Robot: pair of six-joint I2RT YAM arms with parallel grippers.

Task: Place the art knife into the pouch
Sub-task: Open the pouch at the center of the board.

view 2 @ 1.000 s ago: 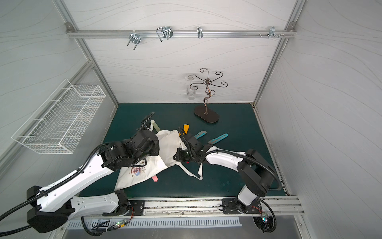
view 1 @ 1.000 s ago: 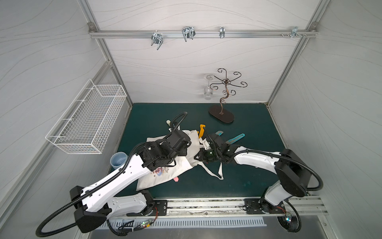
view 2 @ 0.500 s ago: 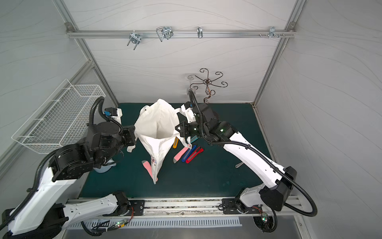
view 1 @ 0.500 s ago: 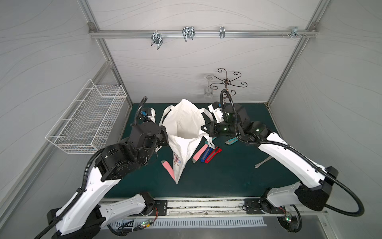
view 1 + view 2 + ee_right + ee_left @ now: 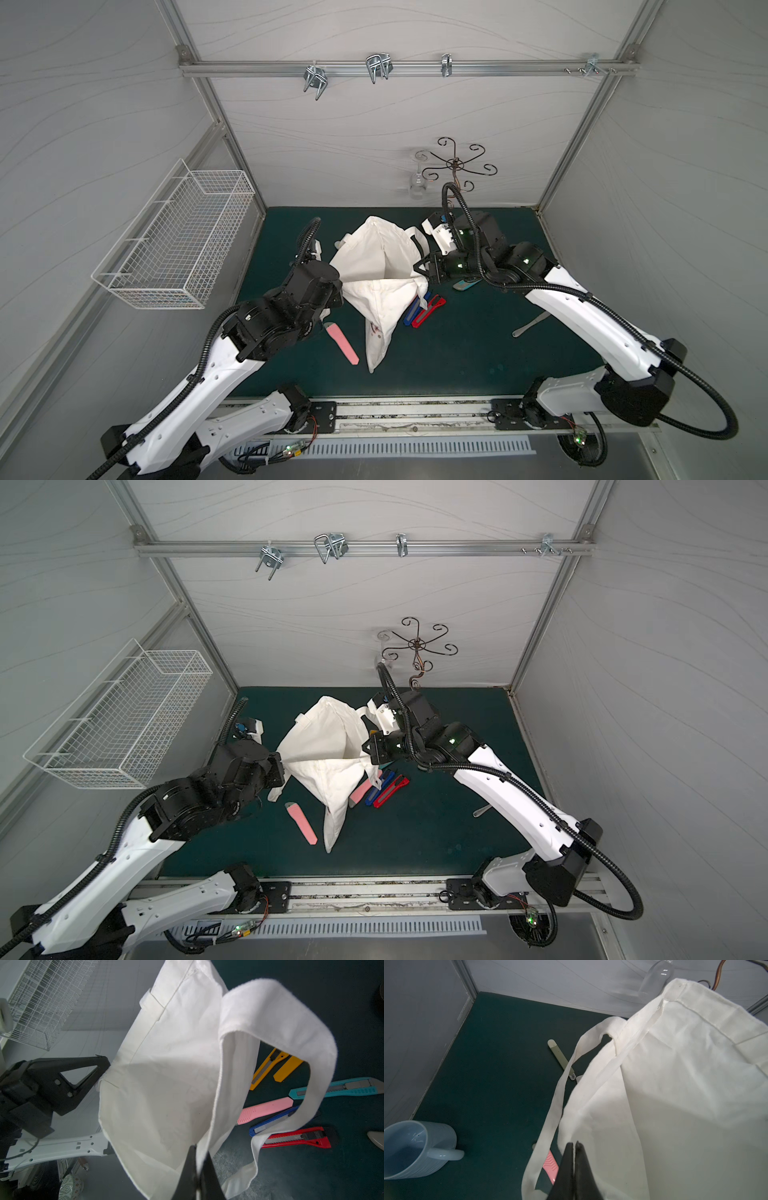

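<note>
I see my left gripper (image 5: 573, 1144) and right gripper (image 5: 197, 1148) each clamped on the pouch (image 5: 374, 257) rim, mouth open. The red knife (image 5: 430, 309) lies outside at the right's 6 o'clock (nearer arm), axis 1-to-7.

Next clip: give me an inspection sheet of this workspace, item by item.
Surface: dark green mat, tools scattered on it.
Job's things: white pouch hangs open-mouthed between both grippers. Outside it on the mat lie the pink knife, second pink knife, blue knife, red knife, yellow knife and teal knife.
Clutter: blue mug, spoon, beige tool; glass hanging on the scroll stand.
Grippers: left gripper shut on the pouch rim; right gripper shut on the opposite rim.
Cables: black hose on each arm, none seen snagged.
Surroundings: wire basket on the side wall; hooks on the rail.
</note>
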